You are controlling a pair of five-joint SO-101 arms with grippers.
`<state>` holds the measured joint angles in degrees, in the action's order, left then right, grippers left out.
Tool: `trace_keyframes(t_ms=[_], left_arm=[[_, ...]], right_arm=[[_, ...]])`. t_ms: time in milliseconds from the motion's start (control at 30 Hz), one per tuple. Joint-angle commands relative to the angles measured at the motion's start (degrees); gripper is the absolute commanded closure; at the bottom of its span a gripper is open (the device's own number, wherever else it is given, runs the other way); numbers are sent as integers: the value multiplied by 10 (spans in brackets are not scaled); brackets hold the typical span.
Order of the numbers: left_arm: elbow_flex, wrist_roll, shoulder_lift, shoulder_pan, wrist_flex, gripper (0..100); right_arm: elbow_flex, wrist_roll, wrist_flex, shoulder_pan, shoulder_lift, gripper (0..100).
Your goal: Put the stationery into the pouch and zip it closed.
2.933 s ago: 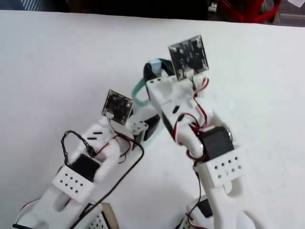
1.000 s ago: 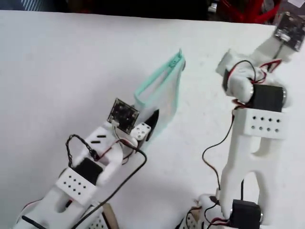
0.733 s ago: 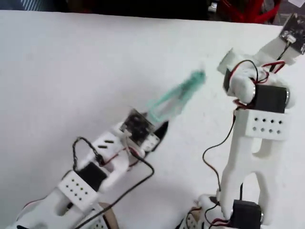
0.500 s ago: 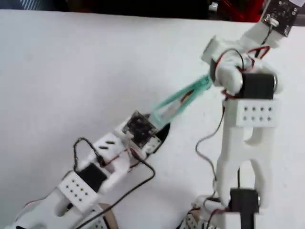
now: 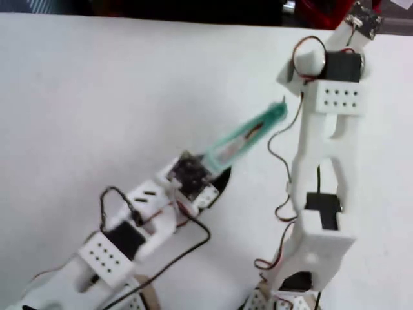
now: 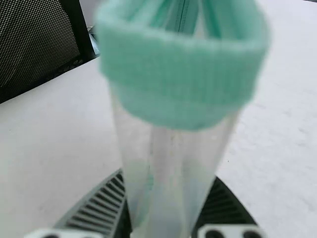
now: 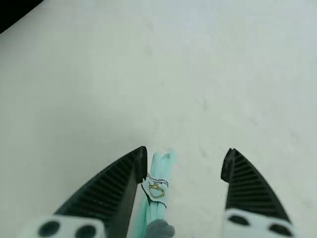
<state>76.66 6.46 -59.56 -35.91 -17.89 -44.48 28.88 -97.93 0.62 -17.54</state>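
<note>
Since the earliest frame the pouch has left the worktop and swung over toward the right arm, while that arm has stretched out toward the far edge. At this moment the left gripper is clamped on the near end of the pouch, which slants up and away from it. In the left wrist view, the clear wall and mint-green band of the pouch stand between the two fingers of that gripper. The right gripper hangs above the worktop with its jaws apart. The green zip end of the pouch lies between them, just beside one finger, and carries a small zip pull. The contents of the pouch cannot be made out.
</note>
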Motion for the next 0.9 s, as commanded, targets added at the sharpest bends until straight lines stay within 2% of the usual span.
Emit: trace_keyframes(t_ms=[0,333,500,700,867], left_arm=[[-4,2,7,-17,-3,880],[-5,3,7,-17,-3,880],[-5,3,7,-17,-2,880],[-6,3,7,-17,-2,880],[-6,3,7,-10,-2,880]], right_arm=[[-25,5,-6,-13,3,758],[18,5,-7,-74,4,760],[52,1,-7,-73,4,764],[55,-40,-7,-76,29,868],[135,-48,-8,-70,143,782]])
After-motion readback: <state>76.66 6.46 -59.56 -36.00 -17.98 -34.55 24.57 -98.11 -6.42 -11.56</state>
